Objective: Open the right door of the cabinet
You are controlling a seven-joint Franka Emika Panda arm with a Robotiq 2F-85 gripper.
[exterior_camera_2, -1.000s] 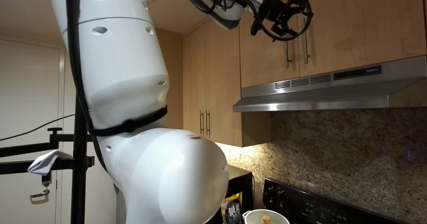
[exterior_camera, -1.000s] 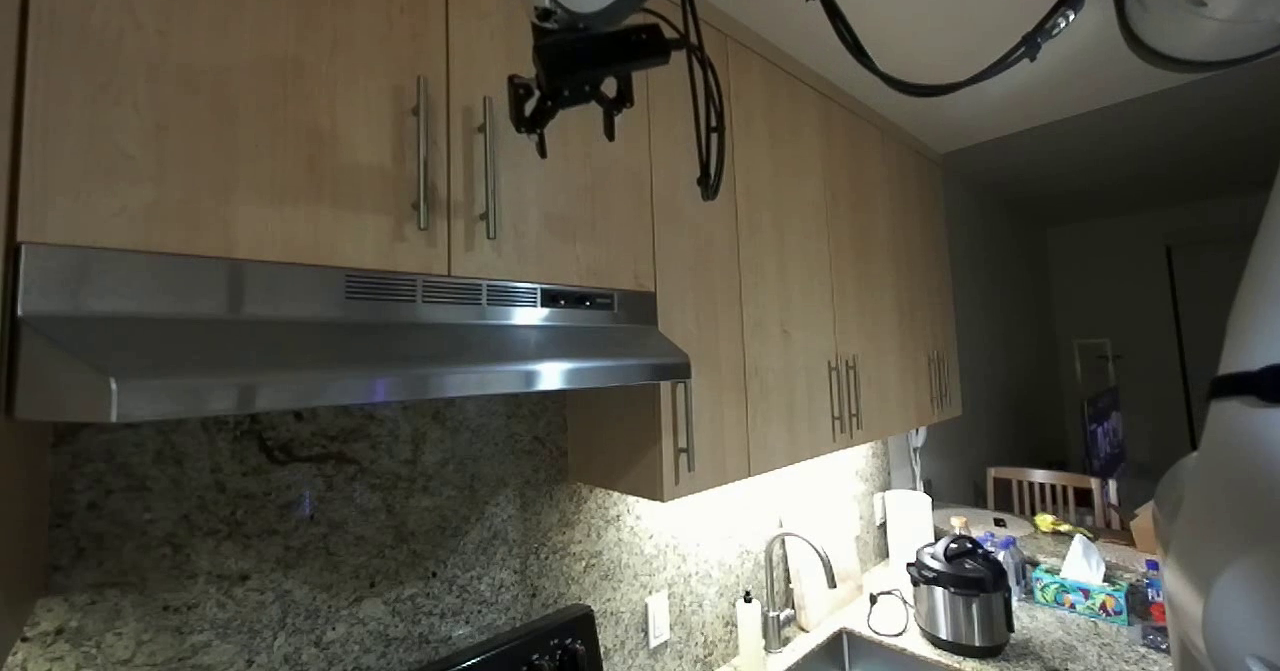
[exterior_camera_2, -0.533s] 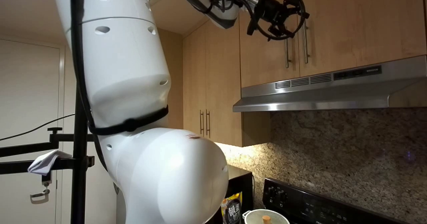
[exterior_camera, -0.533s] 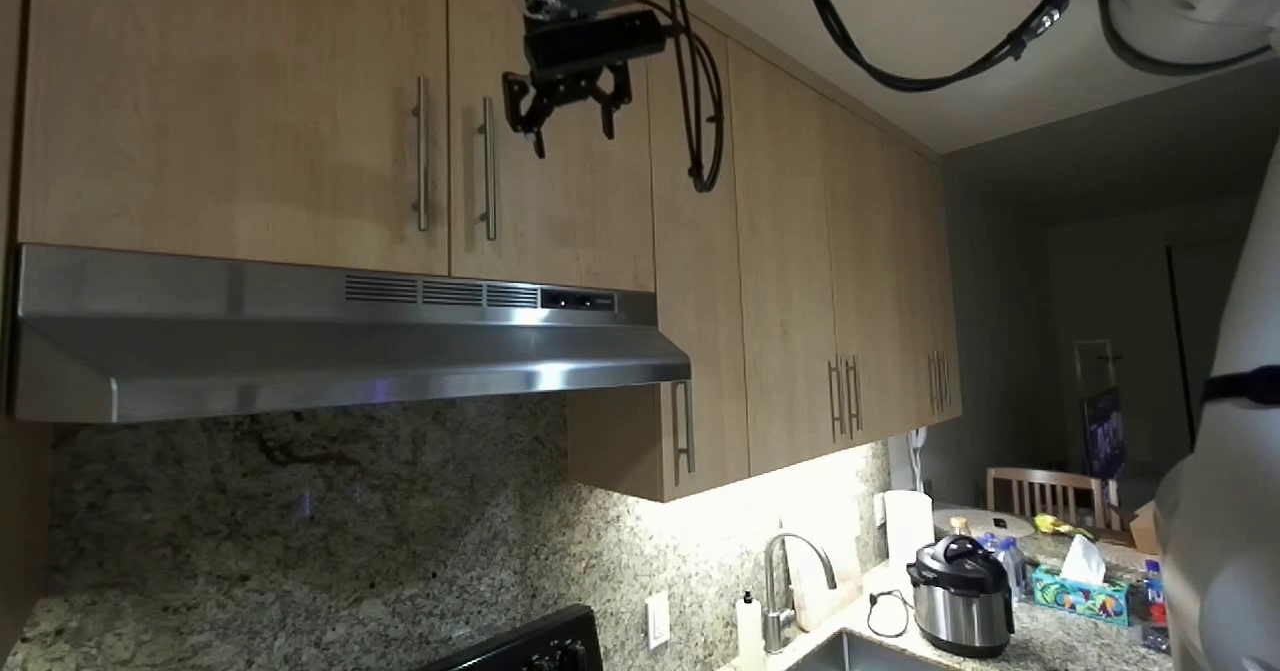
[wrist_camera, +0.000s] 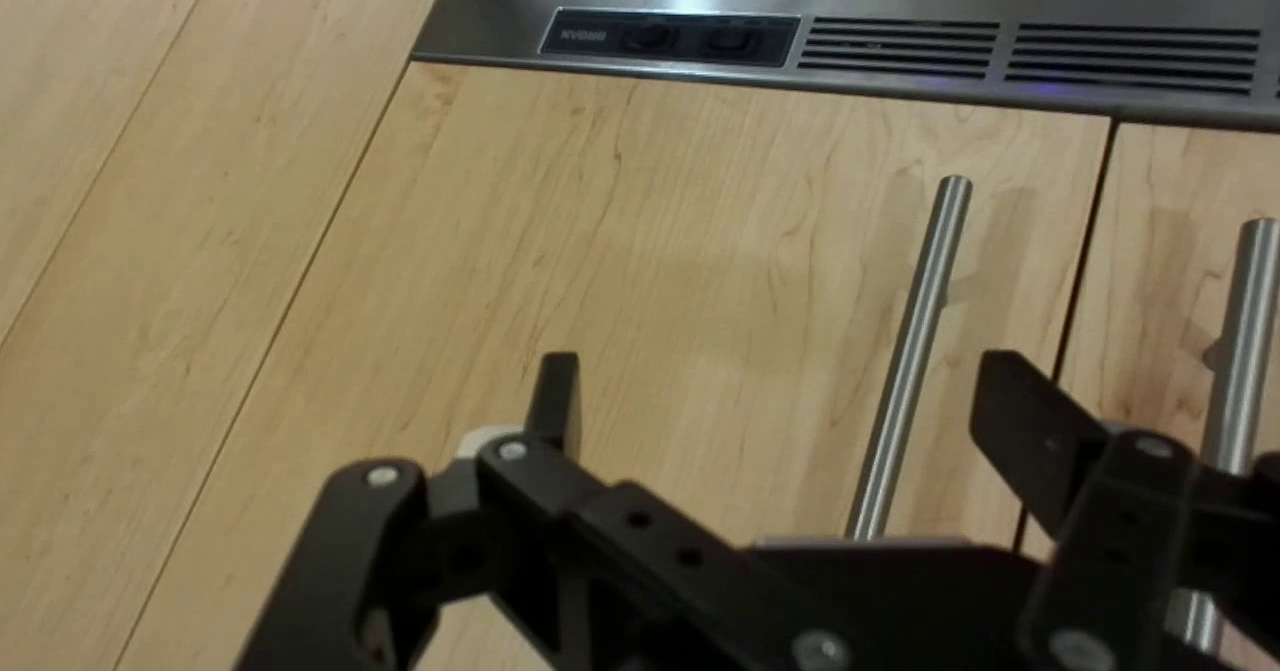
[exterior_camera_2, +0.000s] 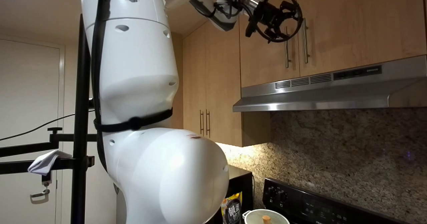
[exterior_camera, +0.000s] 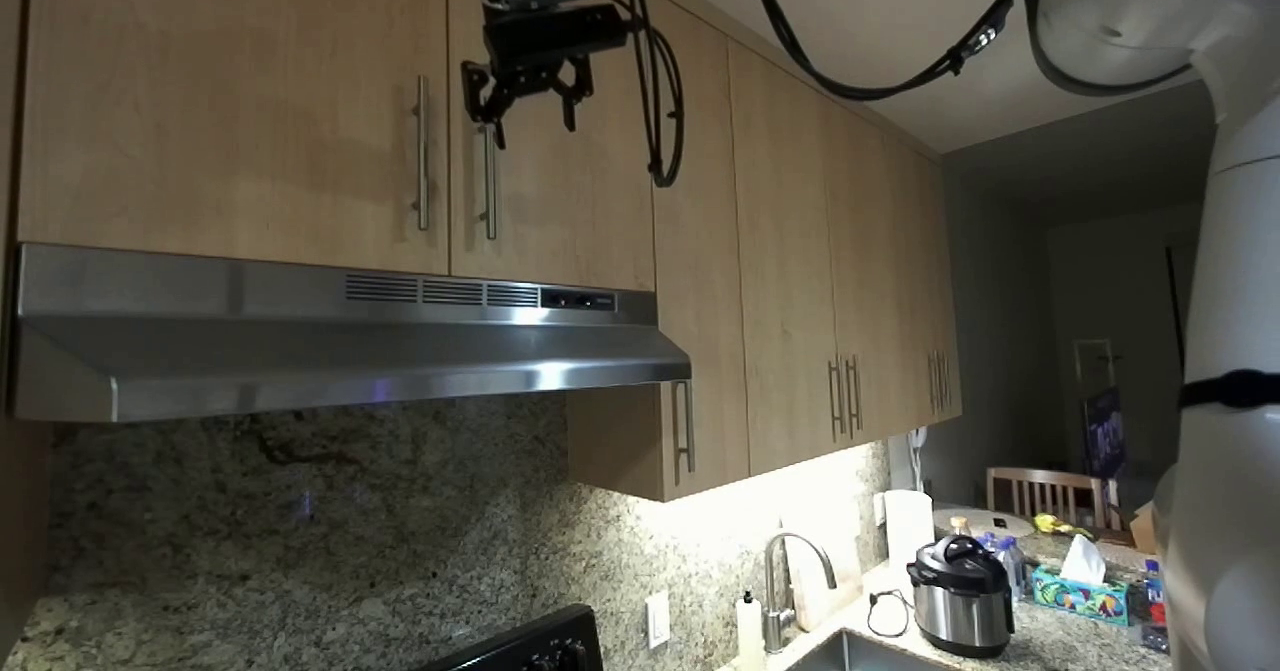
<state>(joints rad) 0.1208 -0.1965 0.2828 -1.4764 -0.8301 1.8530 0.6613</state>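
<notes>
The right door (exterior_camera: pixel 570 211) of the cabinet is a flat light-wood panel above the range hood, flush with its neighbour. Its vertical silver bar handle (exterior_camera: pixel 490 191) runs along its left edge. My gripper (exterior_camera: pixel 535 133) hangs in front of this door's upper part, one finger overlapping the top of the handle. Seen from the wrist, where the picture is upside down, the handle (wrist_camera: pixel 910 351) passes through the gap of the open gripper (wrist_camera: pixel 780 361), nearer the right-hand finger (wrist_camera: pixel 1040 431). The pads are apart from the bar. Dishes and interior are hidden behind the doors.
The twin door (exterior_camera: pixel 230 101) with its own bar handle (exterior_camera: pixel 421 156) adjoins on the left. A steel range hood (exterior_camera: pixel 330 341) juts out below. Taller cabinets (exterior_camera: pixel 780 251) continue to the right. Loose cables (exterior_camera: pixel 660 91) dangle beside the wrist.
My gripper has shifted left and slightly up in an exterior view, from right of the handle to overlapping its top. The arm's upper links have swung along. The door has not moved.
</notes>
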